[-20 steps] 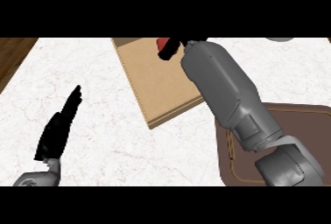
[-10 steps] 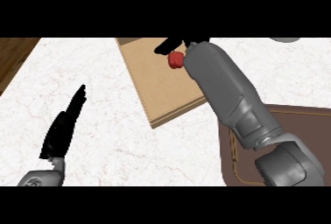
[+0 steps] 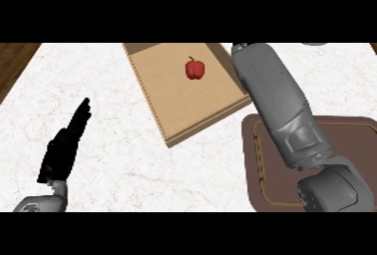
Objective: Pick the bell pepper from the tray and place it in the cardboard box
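A red bell pepper [image 3: 194,68] lies on the floor of the cardboard box [image 3: 177,112], towards its far end, with nothing touching it. My right forearm [image 3: 276,107] rises from the lower right, crosses the brown tray [image 3: 256,152] and runs along the box's right wall to the top of the view. The right hand itself lies beyond that edge and does not show. My left hand [image 3: 65,144] rests on the counter at the left, fingers straight and pointing away, well apart from the box.
The white marble counter [image 3: 110,89] surrounds the box and tray. A dark wooden strip [image 3: 15,62] borders the counter at the far left. A small grey object [image 3: 315,44] peeks in at the top right edge.
The right hand, which held the pepper at the box's far end, has let it go and moved out of view. The pepper now lies in the box. The left hand has barely moved.
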Robot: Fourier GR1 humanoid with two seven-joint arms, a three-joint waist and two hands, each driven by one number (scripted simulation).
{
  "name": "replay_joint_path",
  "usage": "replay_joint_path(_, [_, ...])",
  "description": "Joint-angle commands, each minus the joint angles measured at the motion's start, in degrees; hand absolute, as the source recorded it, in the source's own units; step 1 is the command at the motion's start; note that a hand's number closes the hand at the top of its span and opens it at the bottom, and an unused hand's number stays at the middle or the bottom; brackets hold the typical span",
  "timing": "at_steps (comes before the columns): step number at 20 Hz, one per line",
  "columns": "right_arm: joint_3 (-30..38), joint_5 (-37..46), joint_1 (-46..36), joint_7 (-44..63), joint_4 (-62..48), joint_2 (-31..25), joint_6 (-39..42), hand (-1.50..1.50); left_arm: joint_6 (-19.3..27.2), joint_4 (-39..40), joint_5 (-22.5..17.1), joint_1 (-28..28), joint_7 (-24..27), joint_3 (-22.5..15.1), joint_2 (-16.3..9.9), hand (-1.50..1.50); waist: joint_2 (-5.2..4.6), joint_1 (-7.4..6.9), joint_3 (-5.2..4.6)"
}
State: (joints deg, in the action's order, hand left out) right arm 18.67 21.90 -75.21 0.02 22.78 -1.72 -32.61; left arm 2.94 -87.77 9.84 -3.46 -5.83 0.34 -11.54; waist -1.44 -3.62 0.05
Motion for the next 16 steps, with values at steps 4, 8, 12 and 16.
replay_joint_path(4, [6.45, -5.61, 2.96, -6.08, 1.42, -6.12, -1.37, -1.50, 1.07, 0.69, 1.05, 3.20, 2.47, -0.34, 1.13, 0.00, 0.81, 1.97, -0.04])
replay_joint_path(8, [8.92, -8.36, 6.92, -8.99, 1.39, -10.16, 1.34, -1.50, -0.17, 0.79, -0.27, -0.27, -0.29, 2.31, -1.00, 0.00, 0.80, 2.44, -0.02])
replay_joint_path(12, [9.96, -11.42, 13.85, -12.26, 5.85, -16.45, 11.42, -1.50, 0.85, -1.56, -0.02, 2.25, -1.03, 2.06, 0.07, 0.00, 1.42, 3.63, -0.01])
replay_joint_path(16, [8.93, -12.24, 15.54, -9.80, 6.09, -22.62, 20.45, -1.50, 0.78, -0.55, 0.70, 6.12, 4.01, 1.40, 0.95, 0.00, 1.39, 3.30, -0.05])
